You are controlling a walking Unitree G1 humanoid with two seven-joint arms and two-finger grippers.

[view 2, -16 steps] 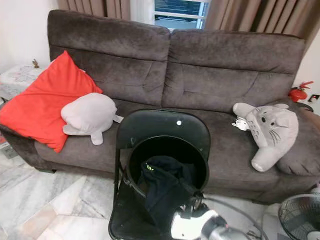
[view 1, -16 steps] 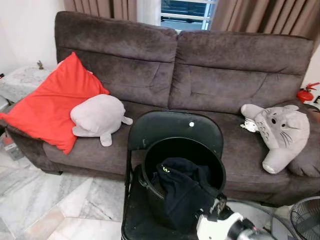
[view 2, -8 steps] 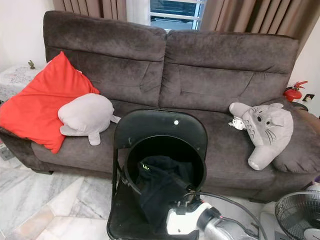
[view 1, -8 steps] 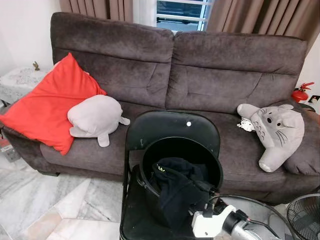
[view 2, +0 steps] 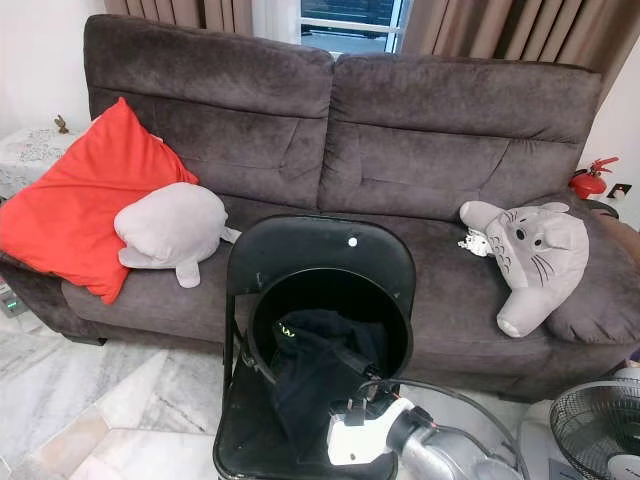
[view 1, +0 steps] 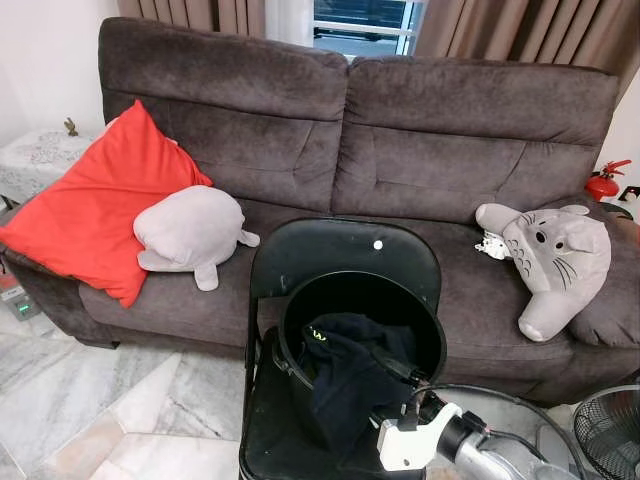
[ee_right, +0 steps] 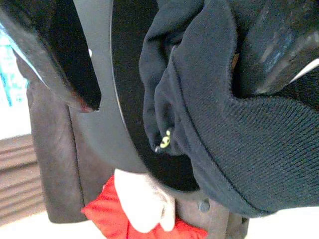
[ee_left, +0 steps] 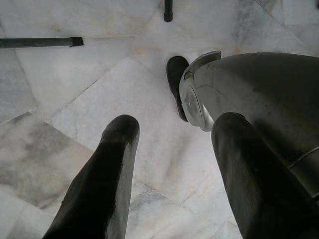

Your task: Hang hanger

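Note:
A black folding chair [view 1: 330, 250] stands in front of the sofa with a round black bucket [view 1: 360, 285] on its seat. A dark navy garment [view 1: 345, 375] with a small yellow mark fills the bucket. My right gripper [view 1: 400, 372] reaches over the bucket's near rim, its white wrist just behind. In the right wrist view its fingers [ee_right: 55, 55] stand apart, open, with a fold of the garment [ee_right: 224, 129] lying between them. My left gripper [ee_left: 169, 149] hangs idle and open above the marble floor beside my own silver leg [ee_left: 259, 94].
Behind the chair is a brown sofa [view 1: 430, 140] with a red cushion [view 1: 90, 205], a grey plush [view 1: 190, 230] and a grey cat-like plush [view 1: 555, 255]. A fan [view 1: 610, 430] stands low on the right. Marble floor [view 1: 90, 400] lies open to the left.
My right gripper has pushed forward and a little left, so its fingers now reach into the bucket at the garment. The camera has shifted slightly.

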